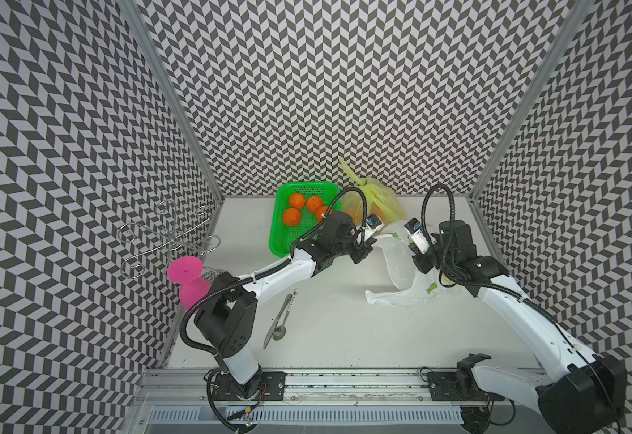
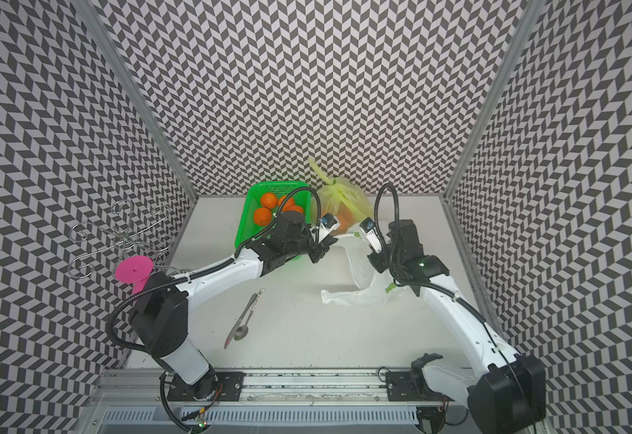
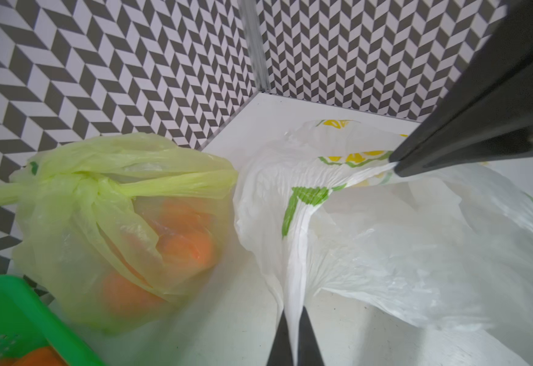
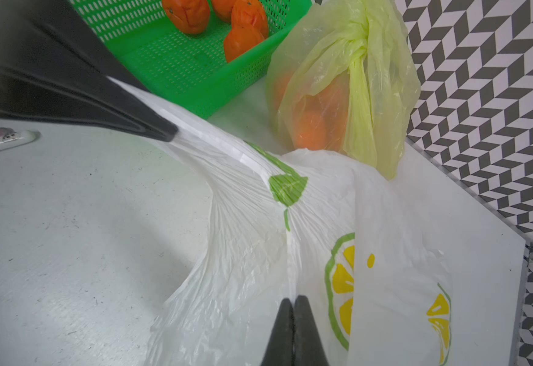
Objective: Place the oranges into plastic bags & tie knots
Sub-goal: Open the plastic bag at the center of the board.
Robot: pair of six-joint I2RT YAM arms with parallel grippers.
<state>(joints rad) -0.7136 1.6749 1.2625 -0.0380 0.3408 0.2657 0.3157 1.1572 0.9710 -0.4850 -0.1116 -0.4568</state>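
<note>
My left pincer (image 3: 293, 313) and right pincer (image 4: 292, 301) each pinch the white bag (image 4: 246, 202) — its film stretched taut between them, beside the knotted yellow bag (image 4: 369, 95).

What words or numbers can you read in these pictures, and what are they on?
Nothing can be read for sure.
knife handle: colourful print, maybe letters, too blurred to read.
white bag: lemon-slice pictures and yellow shapes at a fold, no clear letters.
yellow-green bag: one small green mark, too blurred to read.
</note>
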